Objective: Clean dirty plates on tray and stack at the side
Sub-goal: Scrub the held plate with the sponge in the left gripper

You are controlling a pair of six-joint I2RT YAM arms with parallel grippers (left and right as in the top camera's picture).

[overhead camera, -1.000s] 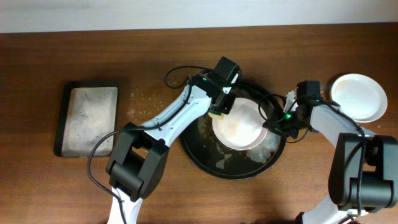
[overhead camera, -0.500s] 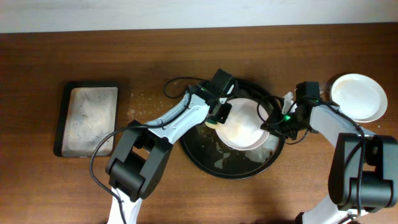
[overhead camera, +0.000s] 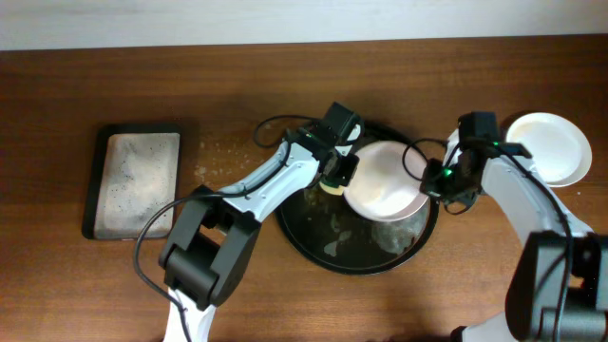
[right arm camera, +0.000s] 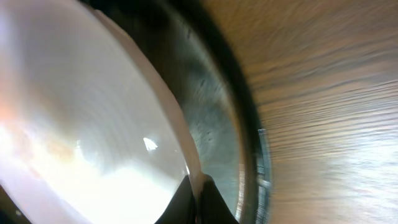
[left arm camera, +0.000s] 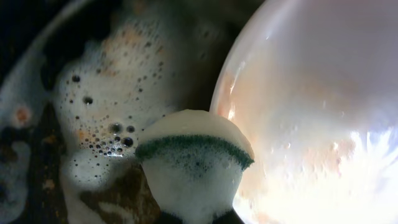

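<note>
Fingers of the left gripper [overhead camera: 334,177] are closed on a pale sponge with a green scrubbing layer [left arm camera: 194,163]. The sponge now sits just off the left rim of the white round plate [overhead camera: 385,180]; half a second ago it was pressing on the plate's face. The right gripper [right arm camera: 198,196] is pinched on the plate's right rim (open only as wide as that rim). It has drawn the plate up and to the right, tilted, over the large round black tray [overhead camera: 318,249]. A faint orange film remains on the plate, so I judge the wiping unfinished. A second white plate [overhead camera: 546,147] lies on the table at the right.
</note>
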